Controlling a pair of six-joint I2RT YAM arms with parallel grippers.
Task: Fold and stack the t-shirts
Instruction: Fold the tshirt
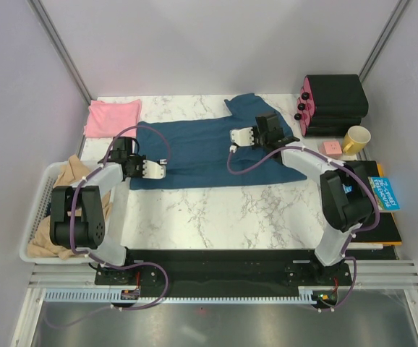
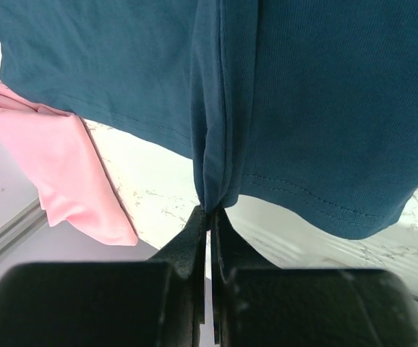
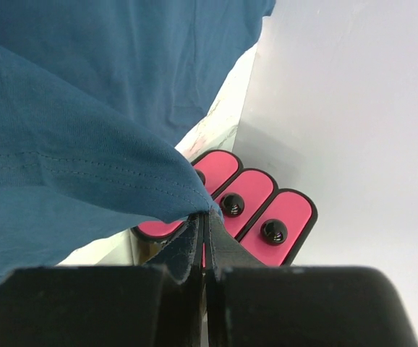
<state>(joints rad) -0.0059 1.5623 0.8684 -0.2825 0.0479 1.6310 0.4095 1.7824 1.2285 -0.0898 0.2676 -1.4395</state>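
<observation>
White marble table (image 1: pixel 216 217) between pale walls. Dark teal t-shirt (image 1: pixel 194 155) lies spread at back centre, mid-fold. Left gripper (image 1: pixel 151 168) and right gripper (image 1: pixel 239 137) each pinch its edge. Pink t-shirt (image 1: pixel 113 116), apparently folded, waits back left, not yet stacked.

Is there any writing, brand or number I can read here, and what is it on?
On the blue book: white lettering on the cover, too small and tilted to read.
On the teal t-shirt, pink t-shirt and yellow mug: no print visible.
Nothing else is legible in any view.
</observation>
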